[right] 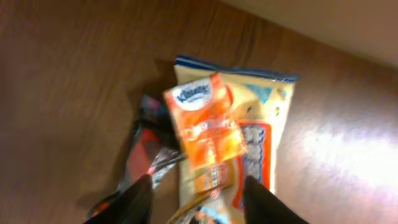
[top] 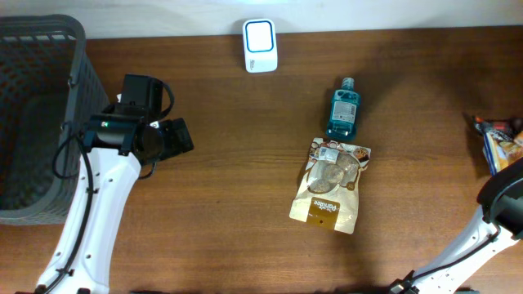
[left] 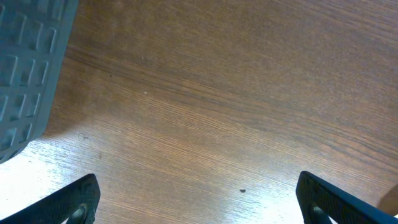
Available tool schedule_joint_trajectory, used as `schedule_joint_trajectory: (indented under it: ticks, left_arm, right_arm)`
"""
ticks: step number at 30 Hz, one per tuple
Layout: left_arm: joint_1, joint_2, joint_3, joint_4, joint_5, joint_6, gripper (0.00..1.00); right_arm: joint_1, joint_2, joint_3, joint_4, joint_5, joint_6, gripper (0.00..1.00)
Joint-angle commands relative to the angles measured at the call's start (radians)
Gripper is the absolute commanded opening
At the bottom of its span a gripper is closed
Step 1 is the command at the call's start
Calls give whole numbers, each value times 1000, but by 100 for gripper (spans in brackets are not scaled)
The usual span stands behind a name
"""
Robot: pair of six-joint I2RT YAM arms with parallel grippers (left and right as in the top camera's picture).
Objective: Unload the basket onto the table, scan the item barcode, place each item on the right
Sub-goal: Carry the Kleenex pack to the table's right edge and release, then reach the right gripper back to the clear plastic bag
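In the right wrist view a small orange tissue packet (right: 205, 127) lies tilted and blurred on a larger yellow snack bag (right: 261, 124), with a dark red wrapper (right: 146, 146) to its left. My right gripper (right: 196, 200) hangs over them. Its jaws are apart, the packet's lower end sits in the gap, and neither finger touches it. The white barcode scanner (top: 260, 45) stands at the table's back edge. My left gripper (top: 176, 137) is open over bare wood, its fingers (left: 78, 200) spread wide with nothing between them.
A grey basket (top: 37, 114) fills the far left. A teal mouthwash bottle (top: 342, 110) and a brown cookie pouch (top: 331, 186) lie mid-table. The snack pile (top: 500, 140) is at the right edge, beside my right arm (top: 502, 200).
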Motion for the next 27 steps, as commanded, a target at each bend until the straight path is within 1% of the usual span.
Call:
schedule_joint_trajectory:
  ticks: [1,4,6,10,11,14,17,19,21,22,23,25,27]
  left_arm:
    - [5,-12,10,-1,-11,-12,99]
    - [5,-12,10,-1,-11,-12,99]
    - [5,-12,10,-1,-11,-12,99]
    - [5,-12,10,-1,-11,-12,99]
    - [5,-12,10,0,-11,-12,99]
    - [5,-12,10,0,-11,-12,99]
    - [5,-12,10,-1,-11,-12,99]
    - [5,-12,10,-1,-11,-12,99]
    - [5,-12,10,0,-11,-12,99]
    - [5,-12,10,0,-11,-12,99]
    - [5,-12,10,0,-11,-12,99]
    - [5,-12,10,-1,-11,-12,99]
    - [5,-12,10,0,-11,-12,99]
  right_arm:
    - [5,10,-3,-11,-92,10,60]
    - [5,10,-3,-18,-205,-24,60]
    - [10,7,-2,-18,-337,-76,60]
    - [37,-29,-2,-18,-535,-84,52]
    - [43,-38,-2,-18,-557,-84,51]
    - [91,-101,-2,-29,-675,-87,52]
    - [151,-151,-2,-33,-805,-170,52]
    - [212,-175,-2,-42,-862,-254,57]
    - [285,-181,-2,-76,-863,-338,68]
    - [315,-181,-2,-92,-863,-377,75]
    - [345,-177,-2,-108,-847,-406,97]
    - [421,-170,-2,-134,-760,-417,100]
    - [483,-163,-2,-137,-678,-418,99]
